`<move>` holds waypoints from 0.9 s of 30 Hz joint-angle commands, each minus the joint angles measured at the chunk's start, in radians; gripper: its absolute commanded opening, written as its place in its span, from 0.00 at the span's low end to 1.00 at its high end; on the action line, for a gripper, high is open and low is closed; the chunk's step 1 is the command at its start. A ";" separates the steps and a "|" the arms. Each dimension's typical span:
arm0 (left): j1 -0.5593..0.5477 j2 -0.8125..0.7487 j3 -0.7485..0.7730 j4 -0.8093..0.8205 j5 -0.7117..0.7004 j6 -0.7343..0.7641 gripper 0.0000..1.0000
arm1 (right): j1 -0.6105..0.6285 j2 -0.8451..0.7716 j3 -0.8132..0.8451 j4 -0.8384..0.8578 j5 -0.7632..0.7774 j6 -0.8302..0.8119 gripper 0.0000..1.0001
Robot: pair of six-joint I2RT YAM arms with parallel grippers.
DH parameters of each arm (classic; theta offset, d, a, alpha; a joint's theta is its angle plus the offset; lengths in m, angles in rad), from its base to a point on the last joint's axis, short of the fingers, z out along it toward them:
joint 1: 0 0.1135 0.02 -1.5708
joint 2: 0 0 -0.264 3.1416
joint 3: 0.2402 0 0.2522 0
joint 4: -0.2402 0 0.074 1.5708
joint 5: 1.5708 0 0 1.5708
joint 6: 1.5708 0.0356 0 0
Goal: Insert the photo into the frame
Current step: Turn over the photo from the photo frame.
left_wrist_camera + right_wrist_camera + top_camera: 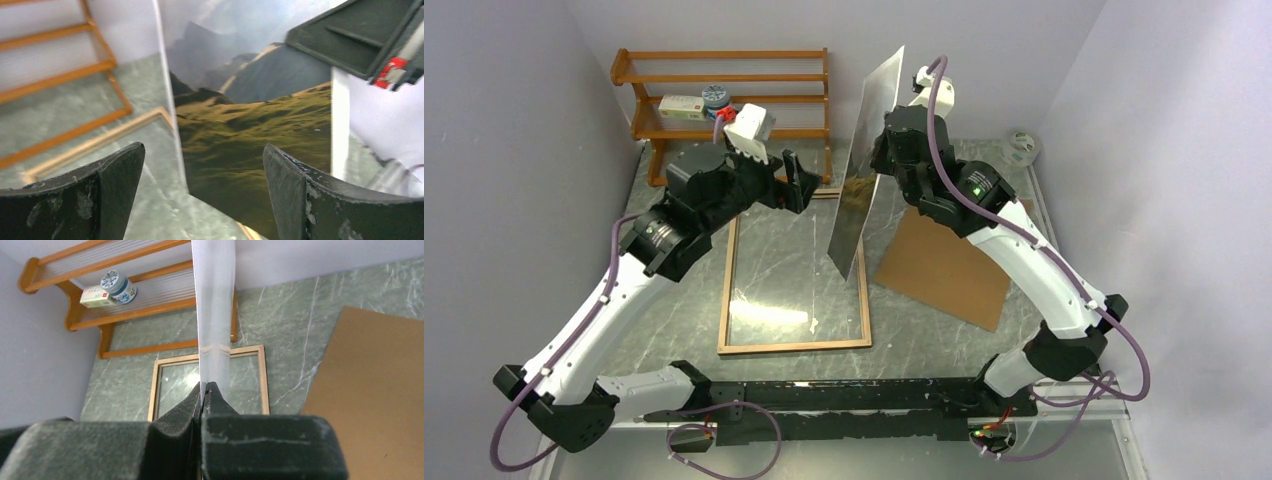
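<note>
The photo stands almost on edge above the table, its white back towards the right arm. My right gripper is shut on its right side. In the right wrist view the fingers pinch the photo, seen edge-on. The frame lies flat with its wood-coloured back up, and the photo's lower corner hangs over its right part. My left gripper is open and empty beside the frame's far edge. In the left wrist view the mountain side of the photo faces my open left gripper.
A flat brown backing board lies right of the frame. An orange-brown shelf rack stands against the back wall, with a box and a round tin on it. Walls close in on the left, back and right.
</note>
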State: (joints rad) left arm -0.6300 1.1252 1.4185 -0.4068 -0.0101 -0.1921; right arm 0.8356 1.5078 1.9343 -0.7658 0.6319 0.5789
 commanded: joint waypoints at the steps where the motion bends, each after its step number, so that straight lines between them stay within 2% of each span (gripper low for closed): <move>1: -0.015 0.032 0.045 -0.016 0.154 -0.249 0.92 | 0.000 0.022 0.035 -0.037 0.094 0.135 0.00; 6: -0.048 0.034 -0.029 0.121 0.246 -0.327 0.88 | 0.003 0.063 0.087 -0.122 0.137 0.192 0.00; 9: -0.088 0.062 0.007 0.087 0.240 -0.310 0.85 | 0.005 0.092 0.128 -0.174 0.157 0.222 0.00; 12: -0.142 0.093 0.043 0.030 0.146 -0.288 0.79 | 0.006 0.116 0.162 -0.209 0.161 0.238 0.00; 17: -0.275 0.124 0.032 0.007 -0.084 -0.251 0.75 | 0.007 0.139 0.192 -0.231 0.151 0.260 0.00; 24: -0.398 0.191 0.078 -0.036 -0.220 -0.199 0.59 | 0.008 0.121 0.146 -0.191 0.137 0.271 0.00; 27: -0.453 0.216 0.106 -0.086 -0.397 -0.204 0.53 | 0.007 0.123 0.144 -0.203 0.144 0.286 0.00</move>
State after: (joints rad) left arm -1.0245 1.3251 1.4498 -0.4473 -0.1745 -0.4149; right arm 0.8394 1.6512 2.0777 -0.9855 0.7544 0.8356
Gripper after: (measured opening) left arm 0.562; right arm 0.010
